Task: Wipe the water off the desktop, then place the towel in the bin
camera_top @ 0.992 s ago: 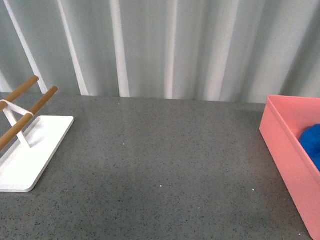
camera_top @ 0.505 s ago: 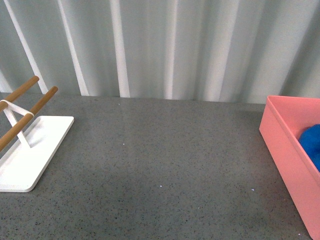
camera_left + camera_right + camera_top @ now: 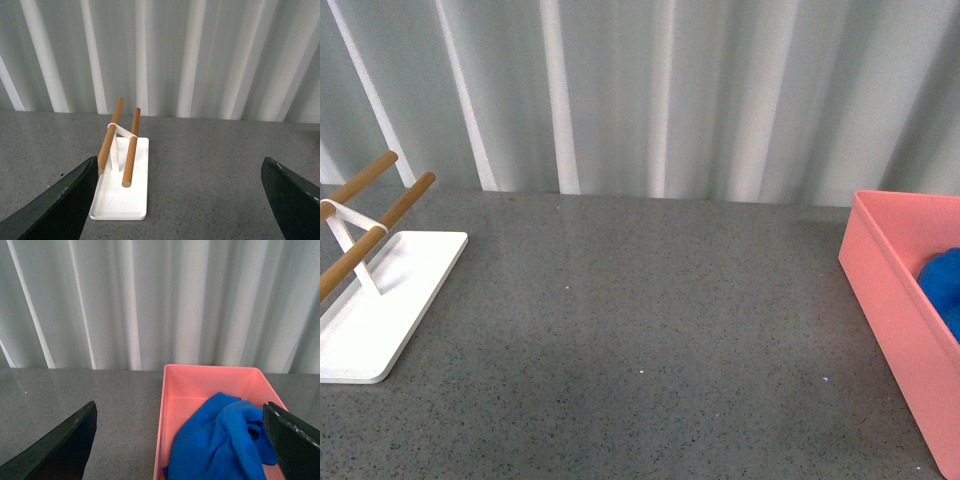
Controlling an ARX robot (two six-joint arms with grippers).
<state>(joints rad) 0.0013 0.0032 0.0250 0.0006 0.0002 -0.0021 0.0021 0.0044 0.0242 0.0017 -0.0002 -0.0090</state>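
Nearest in the right wrist view, the right gripper (image 3: 180, 450) has its two dark fingers (image 3: 60, 445) spread wide with nothing between them; in the left wrist view the left gripper (image 3: 177, 205) is likewise spread and empty. Taking the bin (image 3: 890, 300) as the landmark: the towel (image 3: 220, 440) lies inside it, heaped in loose folds against its near end, with bare pink floor showing at its far end. The right gripper hangs above and short of the bin's near end, apart from the cloth. The desktop (image 3: 640, 310) stretches away from the bin's side wall, and no puddle or wet sheen can be made out on it, so the task looks complete or nearly so. The towel should handle as light, soft and limp, not slippery and not fragile; if it had to be lifted, a raised fold on top of the heap would be the best place to pinch. Well apart from the bin, across the desktop, stands the white rack (image 3: 370, 300) with wooden bars (image 3: 117, 145). Beyond everything hangs a pale ribbed wall (image 3: 650, 90).
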